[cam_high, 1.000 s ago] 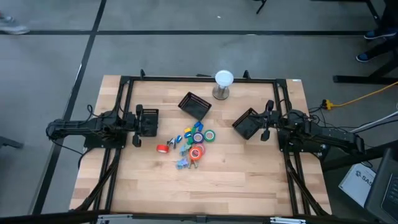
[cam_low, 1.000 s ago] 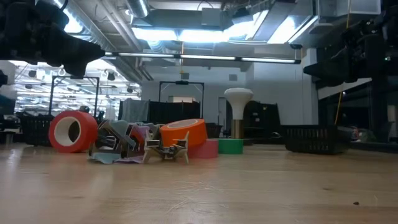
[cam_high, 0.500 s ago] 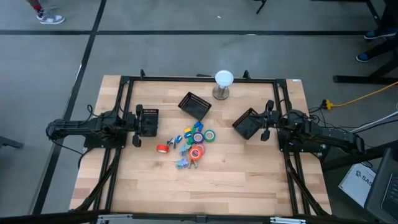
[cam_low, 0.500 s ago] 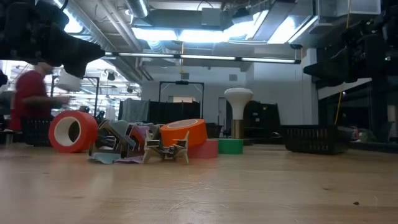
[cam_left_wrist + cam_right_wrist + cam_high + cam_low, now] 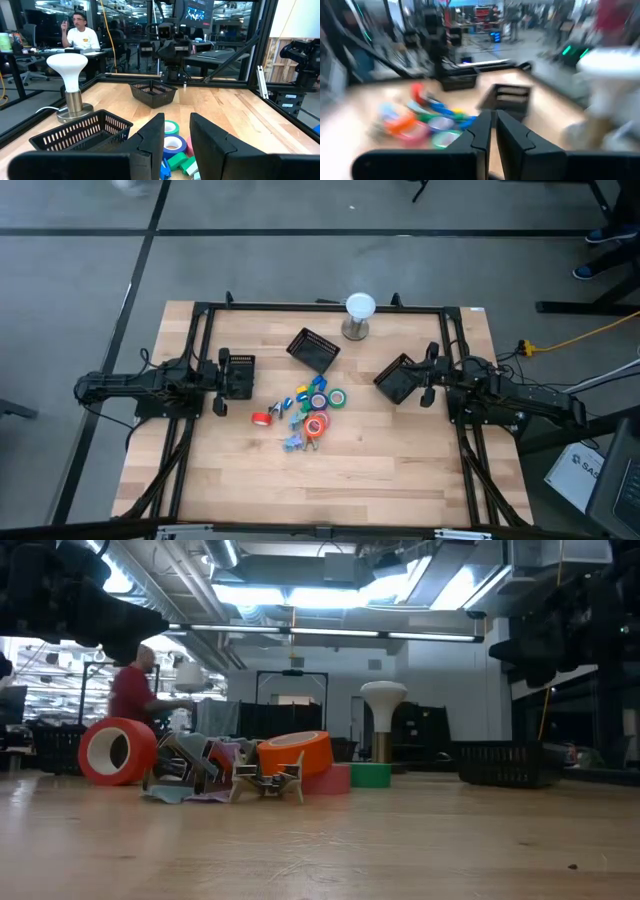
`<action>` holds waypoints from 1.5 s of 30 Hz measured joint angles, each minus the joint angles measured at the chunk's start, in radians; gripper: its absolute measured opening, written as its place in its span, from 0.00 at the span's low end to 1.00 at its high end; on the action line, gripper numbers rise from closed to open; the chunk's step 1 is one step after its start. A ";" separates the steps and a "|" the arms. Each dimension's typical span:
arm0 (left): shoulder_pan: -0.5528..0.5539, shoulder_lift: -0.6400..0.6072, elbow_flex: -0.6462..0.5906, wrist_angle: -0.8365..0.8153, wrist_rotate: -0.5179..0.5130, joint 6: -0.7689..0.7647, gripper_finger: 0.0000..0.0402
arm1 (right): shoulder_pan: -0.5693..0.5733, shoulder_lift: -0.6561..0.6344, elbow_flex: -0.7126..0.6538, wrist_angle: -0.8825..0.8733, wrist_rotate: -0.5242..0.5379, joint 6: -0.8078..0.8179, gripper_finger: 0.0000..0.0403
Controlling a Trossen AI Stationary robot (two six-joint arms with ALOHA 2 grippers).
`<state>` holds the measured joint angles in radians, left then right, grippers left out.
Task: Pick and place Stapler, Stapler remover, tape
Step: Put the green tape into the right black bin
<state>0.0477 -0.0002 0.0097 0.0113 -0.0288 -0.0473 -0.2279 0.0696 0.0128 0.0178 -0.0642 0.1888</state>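
**Left arm waiting, right arm starting to turn as a person passes behind the table**

The background is changing: a person [image 5: 135, 690] in a red top is walking farther along behind the table [image 5: 400, 470], while we are keeping the left arm parked and starting to turn the right. Our left gripper [image 5: 238, 376] is hanging narrowly parted at the left side. Our right gripper [image 5: 432, 374], nearly closed and empty, is sitting beside a black basket [image 5: 396, 378]. The tape [image 5: 316, 425] rolls are lying in a central clutter pile. Another basket [image 5: 313, 348] and a white lamp [image 5: 359, 316] are standing behind it.
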 joint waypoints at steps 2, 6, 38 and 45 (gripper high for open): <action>0.000 0.000 0.000 0.000 0.000 -0.001 0.22 | 0.000 0.000 0.000 0.009 -0.033 0.179 0.08; 0.000 0.000 0.000 0.000 0.000 -0.001 0.22 | 0.000 0.000 0.000 0.008 -0.036 0.350 0.08; 0.000 0.000 0.000 0.000 0.000 -0.001 0.22 | 0.000 0.003 0.000 0.106 -0.006 0.474 0.08; 0.000 0.000 0.000 0.000 0.000 0.000 0.22 | 0.000 0.006 0.000 0.187 0.028 0.345 0.08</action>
<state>0.0475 -0.0002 0.0097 0.0115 -0.0289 -0.0474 -0.2281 0.0761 0.0128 0.2046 -0.0363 0.5333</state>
